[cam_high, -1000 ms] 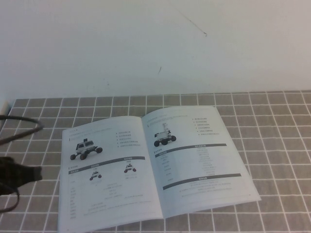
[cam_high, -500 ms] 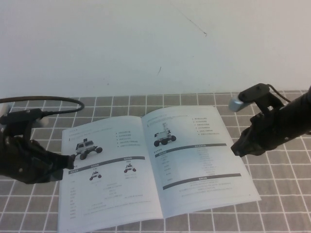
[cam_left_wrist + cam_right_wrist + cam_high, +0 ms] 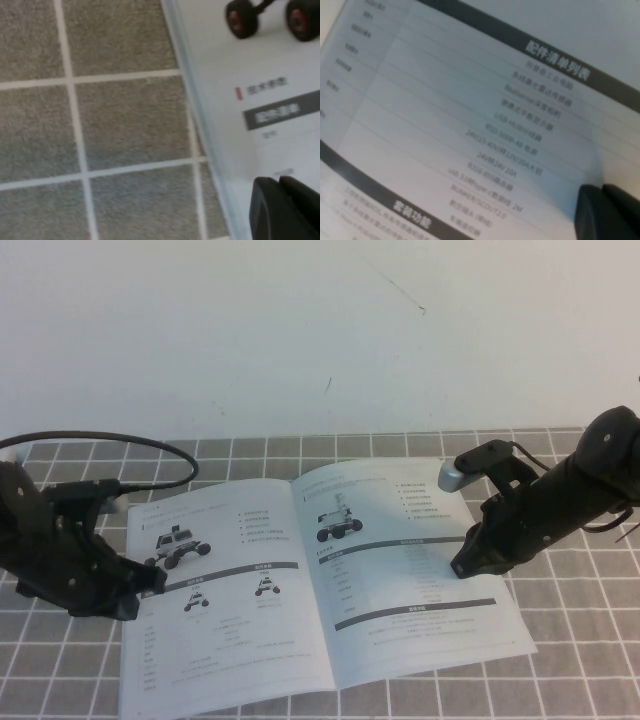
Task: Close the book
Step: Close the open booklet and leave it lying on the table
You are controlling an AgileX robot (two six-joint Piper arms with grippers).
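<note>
Both clenched: left tool at book left edge, right tool over its right half; may skid, crease paper.

A grey woven tablecloth with a white grid of lines covers the tabletop. Behind its far edge rises a plain off-white wall, evenly lit and bearing faint dark scuff marks.

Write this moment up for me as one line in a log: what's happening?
book: lying open on checked cloth | left tool: at left page's outer edge | right tool: over right page | closing: not yet begun
</note>
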